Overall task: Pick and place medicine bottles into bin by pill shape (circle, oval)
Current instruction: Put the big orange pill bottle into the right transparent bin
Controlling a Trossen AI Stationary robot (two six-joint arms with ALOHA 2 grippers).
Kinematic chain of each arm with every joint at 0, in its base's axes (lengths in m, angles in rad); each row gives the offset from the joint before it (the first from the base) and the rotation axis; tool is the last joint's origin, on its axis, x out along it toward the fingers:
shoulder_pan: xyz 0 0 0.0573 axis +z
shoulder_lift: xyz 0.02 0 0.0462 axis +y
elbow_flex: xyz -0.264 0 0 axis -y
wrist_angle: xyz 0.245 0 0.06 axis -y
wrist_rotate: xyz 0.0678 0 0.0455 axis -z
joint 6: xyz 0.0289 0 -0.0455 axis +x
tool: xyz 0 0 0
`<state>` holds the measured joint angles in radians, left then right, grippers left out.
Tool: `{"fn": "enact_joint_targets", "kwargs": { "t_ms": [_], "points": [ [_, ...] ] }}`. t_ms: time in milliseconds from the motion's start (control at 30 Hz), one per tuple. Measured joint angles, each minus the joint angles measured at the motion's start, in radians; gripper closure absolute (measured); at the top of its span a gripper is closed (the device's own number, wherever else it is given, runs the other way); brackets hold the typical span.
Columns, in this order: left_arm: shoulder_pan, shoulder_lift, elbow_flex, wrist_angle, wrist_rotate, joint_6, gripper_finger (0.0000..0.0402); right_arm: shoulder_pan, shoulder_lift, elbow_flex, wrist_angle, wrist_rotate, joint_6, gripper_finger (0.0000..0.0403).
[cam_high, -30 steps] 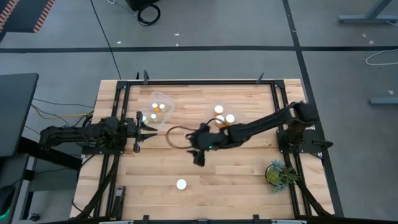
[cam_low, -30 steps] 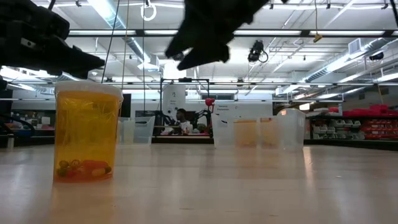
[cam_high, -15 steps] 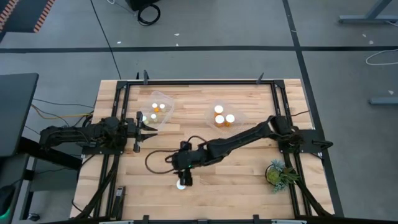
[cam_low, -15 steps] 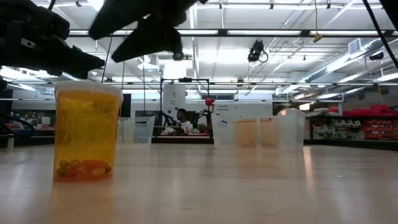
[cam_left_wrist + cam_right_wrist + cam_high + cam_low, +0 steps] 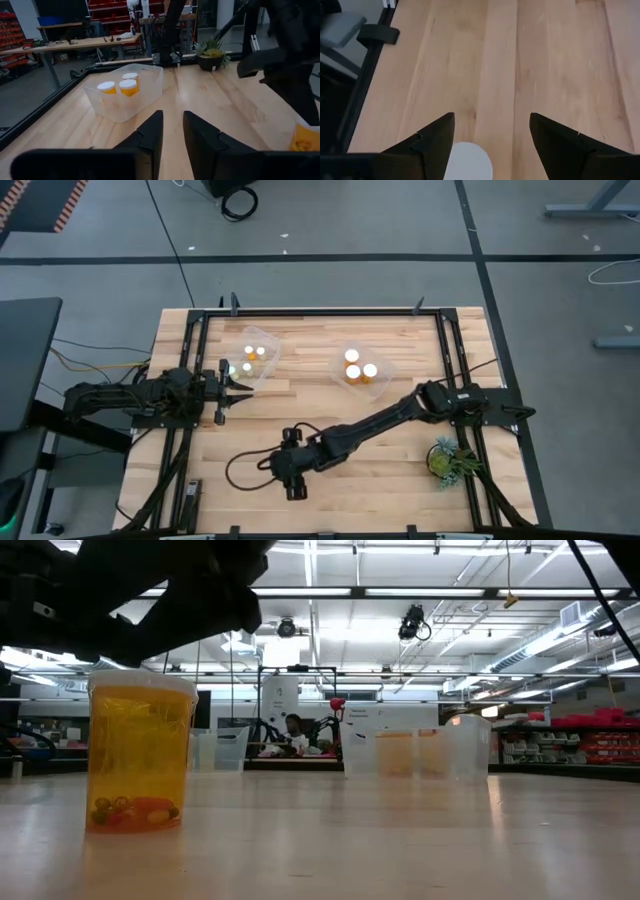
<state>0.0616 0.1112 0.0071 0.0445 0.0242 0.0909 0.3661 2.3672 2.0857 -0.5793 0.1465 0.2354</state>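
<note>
The right hand (image 5: 291, 480), fingers spread, hovers over a white-capped orange translucent pill bottle (image 5: 467, 161) on the wooden table (image 5: 400, 470). The left hand (image 5: 245, 381) waits, fingers slightly parted, beside a clear plastic bin (image 5: 262, 338).

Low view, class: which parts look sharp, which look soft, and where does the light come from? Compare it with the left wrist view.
Low view: the orange bottle up front is sharp, the bins behind are soft, the ceiling strip lights glare, and the arm above is a dark silhouette. Left wrist view: the bin of bottles is clear, while the near fingers blur.
</note>
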Motion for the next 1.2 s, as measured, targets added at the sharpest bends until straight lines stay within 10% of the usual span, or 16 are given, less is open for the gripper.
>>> {"fn": "enact_joint_targets", "kwargs": {
  "t_ms": [1200],
  "points": [
    [0.0, 0.0, 0.0, 0.003, 0.0, 0.0, 0.0319, 0.049, 0.006, -0.145, 0.054, 0.036, 0.024, 0.0117]
  ]
}}
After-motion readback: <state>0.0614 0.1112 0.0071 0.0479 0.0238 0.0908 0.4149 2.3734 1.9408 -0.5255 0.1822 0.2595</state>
